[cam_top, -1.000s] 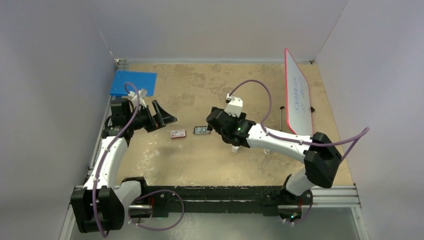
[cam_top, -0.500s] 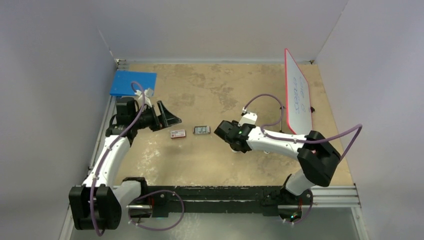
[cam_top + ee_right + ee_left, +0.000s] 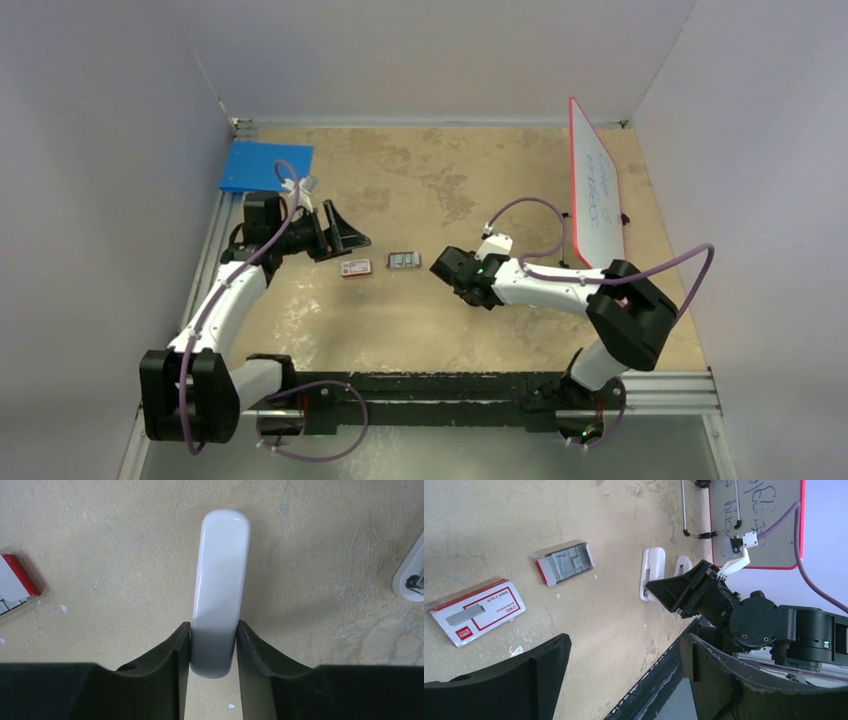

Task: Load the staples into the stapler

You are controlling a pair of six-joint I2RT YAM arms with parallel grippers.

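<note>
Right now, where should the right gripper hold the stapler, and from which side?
Its near rounded end, pinched across the narrow width, coming in lengthwise. The stapler lies flat with straight, parallel long sides; the right gripper has a finger on each.

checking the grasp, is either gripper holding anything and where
The right gripper pinches the stapler by its two long sides at one end; the left gripper is open and holds nothing.

What looks like a blue folder (image 3: 265, 165) lies far-left; a red-edged whiteboard (image 3: 597, 195) stands at right.
</note>
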